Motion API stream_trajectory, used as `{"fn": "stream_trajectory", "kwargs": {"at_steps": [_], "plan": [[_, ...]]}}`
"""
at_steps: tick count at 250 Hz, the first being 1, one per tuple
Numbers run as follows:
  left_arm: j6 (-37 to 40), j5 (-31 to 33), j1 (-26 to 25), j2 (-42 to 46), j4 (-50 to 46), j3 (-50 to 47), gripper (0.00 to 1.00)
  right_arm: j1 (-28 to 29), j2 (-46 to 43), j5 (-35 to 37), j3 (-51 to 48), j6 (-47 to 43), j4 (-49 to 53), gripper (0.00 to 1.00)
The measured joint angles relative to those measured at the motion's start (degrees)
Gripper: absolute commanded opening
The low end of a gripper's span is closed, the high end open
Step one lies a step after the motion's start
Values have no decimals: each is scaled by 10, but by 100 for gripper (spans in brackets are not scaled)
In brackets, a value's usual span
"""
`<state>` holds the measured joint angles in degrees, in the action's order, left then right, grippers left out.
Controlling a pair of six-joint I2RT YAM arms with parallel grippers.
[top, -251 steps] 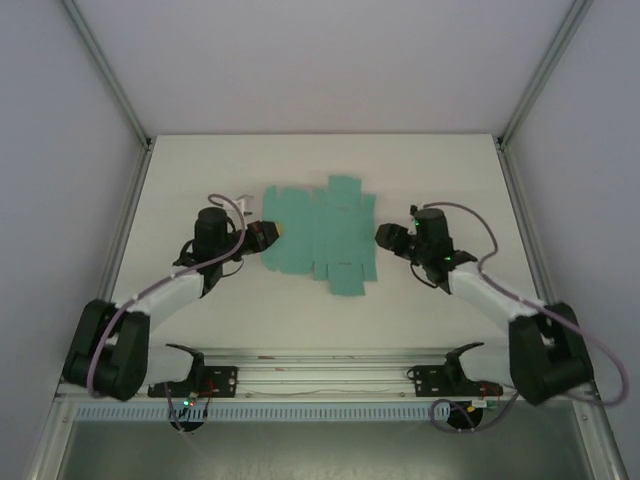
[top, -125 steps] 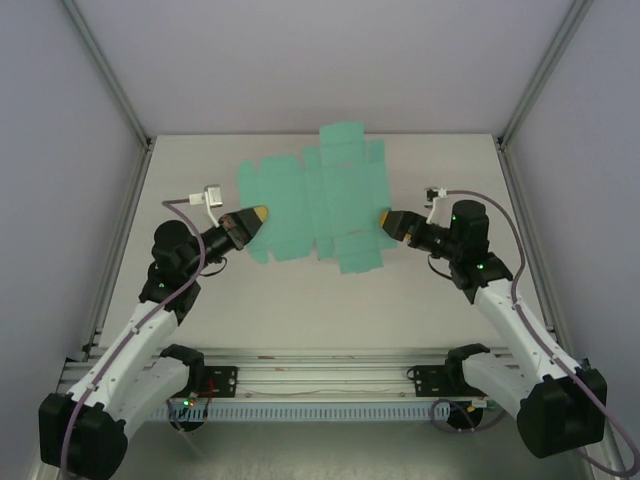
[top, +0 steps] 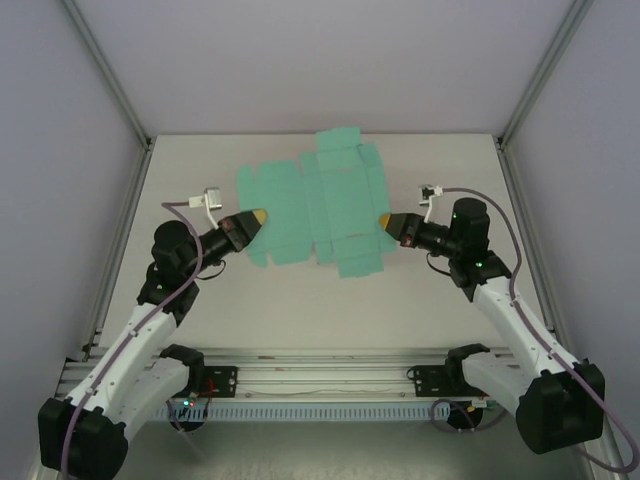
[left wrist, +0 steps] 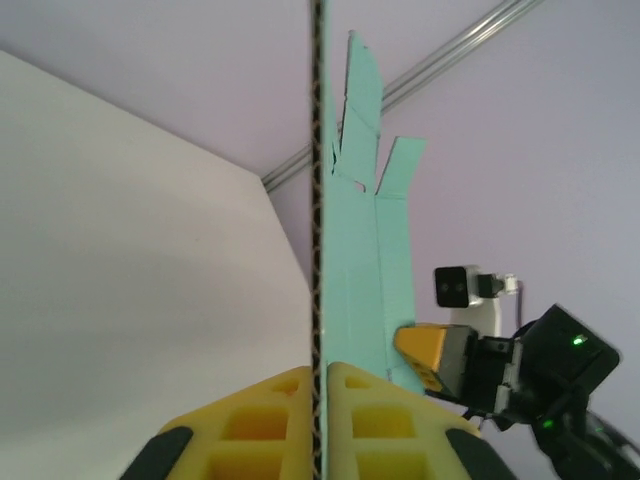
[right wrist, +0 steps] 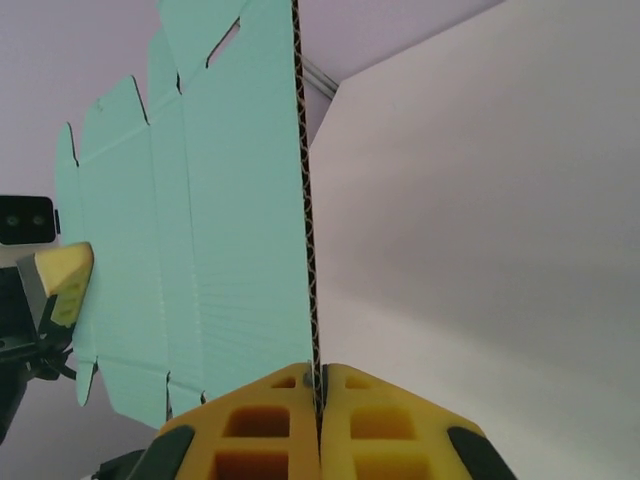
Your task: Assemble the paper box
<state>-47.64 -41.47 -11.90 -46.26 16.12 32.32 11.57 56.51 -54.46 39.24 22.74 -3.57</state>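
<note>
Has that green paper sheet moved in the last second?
Yes. The paper sheet has shifted toward the table's far edge: its top flap now overlaps that edge, where before it lay well short of it.

Teal paper box point(top: 315, 210): flat die-cut sheet, unfolded.

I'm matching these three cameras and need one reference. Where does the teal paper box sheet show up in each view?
Top external: the paper box spreads open at centre, between left tool and right tool.
Left wrist: nearly edge-on, a narrow teal strip rising from the left tool at bottom centre.
Right wrist: a broad teal panel upper left, its edge running down into the right tool.
Shared landmark: both yellow-tipped tools clamp opposite edges.
</note>
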Motion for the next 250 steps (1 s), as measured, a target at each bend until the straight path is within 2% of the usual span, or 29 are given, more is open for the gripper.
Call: {"fn": "stream_trajectory", "kwargs": {"at_steps": [2, 6, 25, 77, 107, 142, 180, 210, 250], "plan": [[4, 1, 0, 1, -4, 0, 96, 0, 0, 0, 0, -3, 2, 0], [7, 4, 0, 2, -11, 1, 100, 0, 0, 1, 1, -9, 6, 0], [34, 42, -1, 9, -73, 12, 100, 0, 0, 12, 5, -46, 38, 0], [102, 207, -1, 11, -245, 32, 100, 17, 20, 74, 14, -199, 141, 1], [118, 251, -1, -2, -299, 32, 100, 41, 72, 139, 21, -274, 181, 2], [133, 254, -1, -21, -309, 32, 100, 81, 141, 225, 38, -363, 203, 1], [136, 241, -1, -53, -309, 32, 100, 125, 185, 340, 45, -436, 178, 1], [137, 221, -1, -77, -304, 32, 100, 155, 189, 399, 29, -502, 97, 0], [136, 191, -1, -113, -283, 32, 100, 201, 184, 423, -30, -609, -21, 0]]}}
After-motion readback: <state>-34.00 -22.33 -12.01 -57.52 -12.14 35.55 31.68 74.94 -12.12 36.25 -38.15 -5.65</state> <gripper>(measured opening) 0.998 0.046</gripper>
